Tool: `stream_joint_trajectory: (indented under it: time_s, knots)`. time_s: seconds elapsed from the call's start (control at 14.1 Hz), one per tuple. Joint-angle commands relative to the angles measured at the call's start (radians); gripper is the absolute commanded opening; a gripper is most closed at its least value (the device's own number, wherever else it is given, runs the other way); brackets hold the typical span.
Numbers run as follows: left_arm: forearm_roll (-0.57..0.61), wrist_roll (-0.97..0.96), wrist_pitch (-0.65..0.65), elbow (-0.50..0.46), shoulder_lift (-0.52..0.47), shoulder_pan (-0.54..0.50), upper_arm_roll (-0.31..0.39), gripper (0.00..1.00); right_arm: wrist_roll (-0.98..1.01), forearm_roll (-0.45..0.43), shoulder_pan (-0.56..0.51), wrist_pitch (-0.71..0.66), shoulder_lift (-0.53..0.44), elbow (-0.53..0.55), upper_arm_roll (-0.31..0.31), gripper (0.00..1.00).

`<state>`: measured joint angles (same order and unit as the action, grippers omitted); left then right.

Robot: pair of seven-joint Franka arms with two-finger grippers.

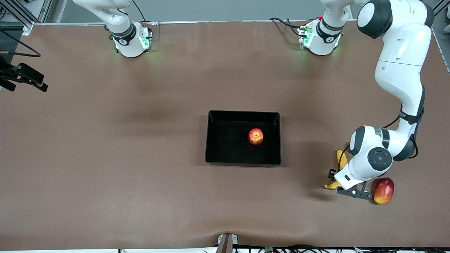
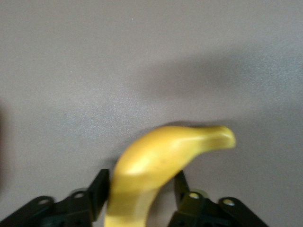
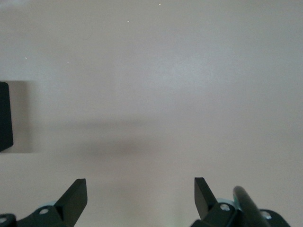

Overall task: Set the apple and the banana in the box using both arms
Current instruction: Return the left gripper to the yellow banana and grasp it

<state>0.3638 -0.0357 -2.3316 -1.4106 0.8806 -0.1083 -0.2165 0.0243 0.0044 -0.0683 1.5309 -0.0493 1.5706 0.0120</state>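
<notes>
apple [image 1: 256, 136] sitting in the black box [image 1: 242, 161], left gripper [image 2: 139, 194] down on the table with fingers closing around the banana [image 2: 161, 163], mango-ish fruit [image 1: 384, 190] just beside, right gripper [image 3: 140, 196] wide open, holding nothing

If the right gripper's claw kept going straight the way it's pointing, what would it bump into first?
Most likely just the bare brown table. The right gripper is open and points down at empty tabletop; only a corner of the black box shows at the edge of its wrist view, off that line.
</notes>
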Motion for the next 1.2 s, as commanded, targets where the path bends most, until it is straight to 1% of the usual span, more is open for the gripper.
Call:
stream_joint_trajectory:
  time_s: [0.0,0.14,0.35,0.57,0.78,0.99,1.13]
  knots:
    - [0.021,0.001,0.024,0.004,-0.029,-0.002,-0.006,0.0,0.009,-0.003,-0.008,-0.005,0.009,-0.02,0.002,1.0]
    - [0.012,0.0,0.104,0.005,-0.08,0.002,-0.021,0.0,0.009,-0.001,-0.008,-0.006,0.009,-0.018,0.002,1.0]
    - [0.004,-0.006,0.243,0.005,-0.175,-0.002,-0.084,0.0,0.009,-0.001,-0.01,-0.006,0.009,-0.018,0.0,1.0]
    - [0.004,-0.055,0.33,0.005,-0.242,0.001,-0.153,0.0,0.009,-0.001,-0.012,-0.006,0.009,-0.02,0.0,1.0]
    - [0.004,-0.148,0.356,0.005,-0.267,-0.001,-0.254,0.0,0.008,-0.003,-0.012,-0.006,0.011,-0.02,0.0,1.0]
    - [0.009,-0.367,0.354,0.007,-0.253,0.025,-0.346,0.0,0.008,-0.003,-0.012,-0.008,0.011,-0.02,0.0,1.0]
    - [0.015,-0.444,0.344,0.012,-0.229,0.116,-0.348,0.0,0.008,-0.001,-0.016,-0.008,0.011,-0.02,0.0,1.0]
